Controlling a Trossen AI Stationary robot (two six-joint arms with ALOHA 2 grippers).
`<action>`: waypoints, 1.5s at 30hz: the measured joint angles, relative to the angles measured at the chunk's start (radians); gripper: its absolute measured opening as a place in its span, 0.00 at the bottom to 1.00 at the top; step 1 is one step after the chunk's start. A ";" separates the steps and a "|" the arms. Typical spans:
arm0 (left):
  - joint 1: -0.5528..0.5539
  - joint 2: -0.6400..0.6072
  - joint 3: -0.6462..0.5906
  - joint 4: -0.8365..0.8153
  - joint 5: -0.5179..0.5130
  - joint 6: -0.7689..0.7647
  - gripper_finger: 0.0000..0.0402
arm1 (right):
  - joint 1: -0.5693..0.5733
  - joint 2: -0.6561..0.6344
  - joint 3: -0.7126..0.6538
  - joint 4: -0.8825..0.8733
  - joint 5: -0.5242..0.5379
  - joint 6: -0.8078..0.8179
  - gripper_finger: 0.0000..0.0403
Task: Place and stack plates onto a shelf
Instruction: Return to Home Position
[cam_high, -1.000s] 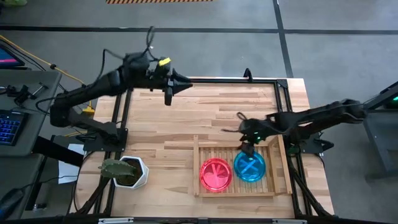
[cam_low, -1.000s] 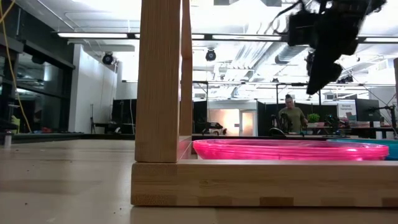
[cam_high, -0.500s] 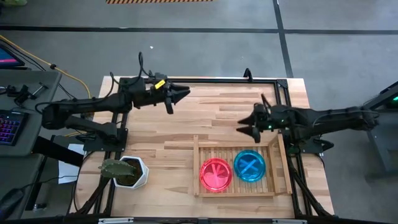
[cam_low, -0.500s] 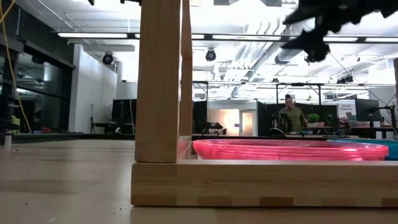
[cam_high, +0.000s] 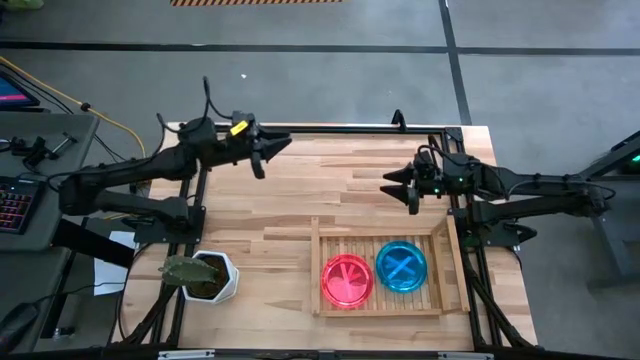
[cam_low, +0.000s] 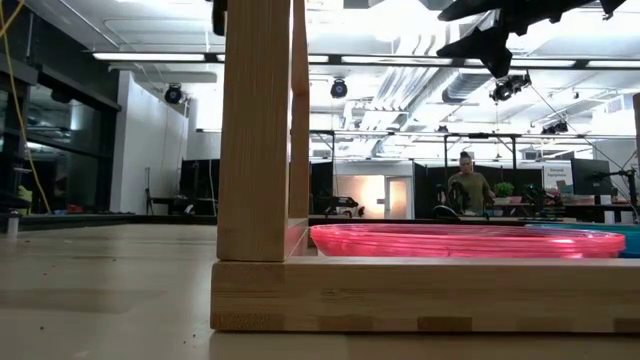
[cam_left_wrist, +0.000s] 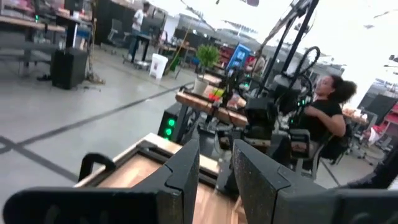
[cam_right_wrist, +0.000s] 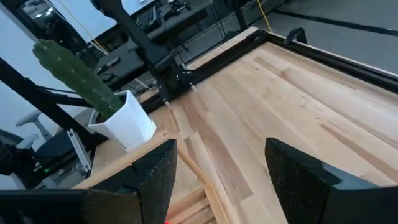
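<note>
So the big wooden table (cam_high: 290, 215) has the shelf (cam_high: 317, 270) lying flat on it, and I'll place everything off that shelf. Both dark arms hang in the air over the table, neither one over the shelf itself. The left arm (cam_high: 130, 175) reaches in well off to the shelf's far left. The right arm (cam_high: 530, 185) comes in from past the shelf's right side.

There's a white plant pot (cam_high: 222, 277) with a cactus in it, sitting well to the left of the shelf. A person (cam_low: 470, 188) is way off in the room behind.

The plates are all inside the shelf's rim. The pink plates (cam_high: 347, 279) are piled in its left half and the blue plates (cam_high: 401, 266) in its right half, the two piles just beside each other.

The right gripper (cam_high: 398, 188) floats just beyond the shelf's far rim, toward the right corner. Its fingers are spread wide and hold nothing. The left gripper (cam_high: 272, 152) is well apart from the shelf, with only a narrow gap between its fingers, and it's empty too.
</note>
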 joint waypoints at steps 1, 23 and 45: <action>0.000 -0.017 0.000 -0.027 0.000 0.000 0.22 | 0.000 0.000 0.000 0.000 0.000 0.000 0.57; -0.196 -0.627 -0.574 0.016 -0.310 -0.041 0.20 | 0.000 0.000 0.000 0.044 0.026 0.029 0.57; -0.370 -0.937 -0.863 0.076 -0.446 -0.103 0.00 | 0.001 0.000 0.000 0.043 0.009 0.011 0.57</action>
